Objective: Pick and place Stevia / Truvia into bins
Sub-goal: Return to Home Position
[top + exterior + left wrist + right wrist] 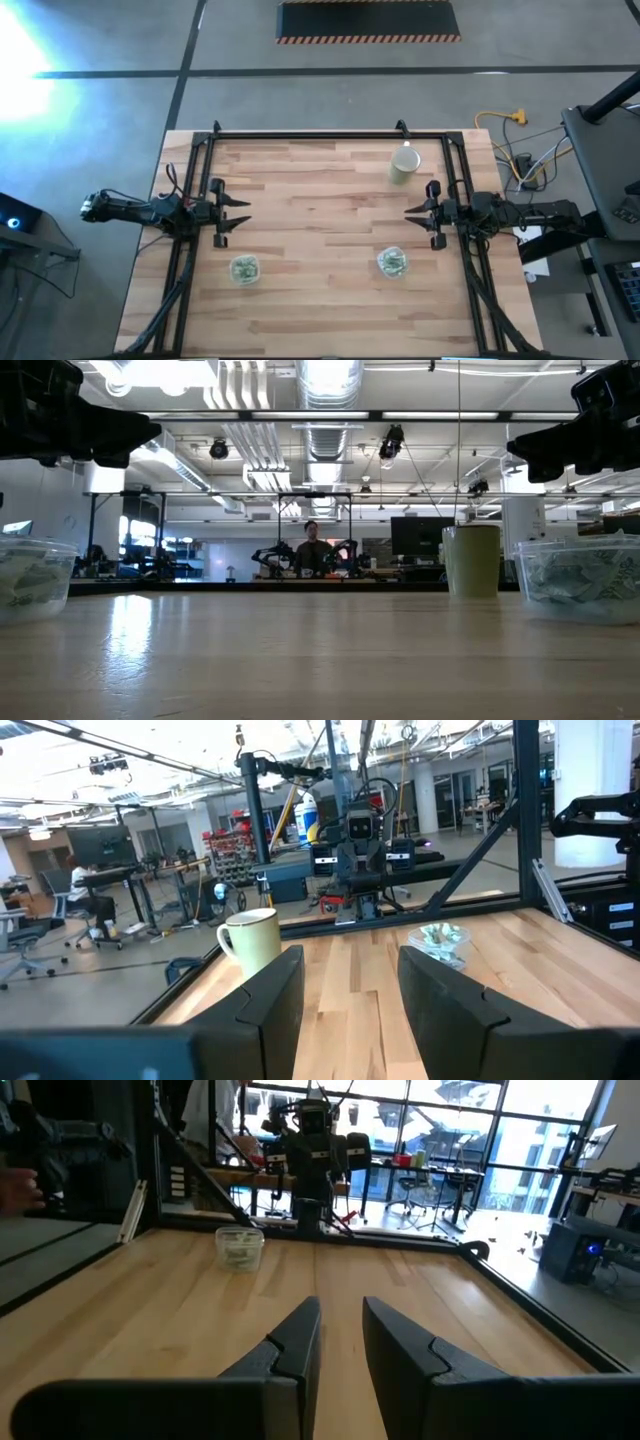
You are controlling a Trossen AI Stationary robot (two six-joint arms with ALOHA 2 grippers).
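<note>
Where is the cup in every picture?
High: cup near the table's top edge, right side.
Low: cup right of middle, beside the right bin.
Left wrist: cup ahead, across the table.
Right wrist: not in it.
Landmark: right bin, in the first three.

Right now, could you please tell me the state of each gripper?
Left gripper: open, empty, at the left side.
Right gripper: open, empty, at the right side.
</note>
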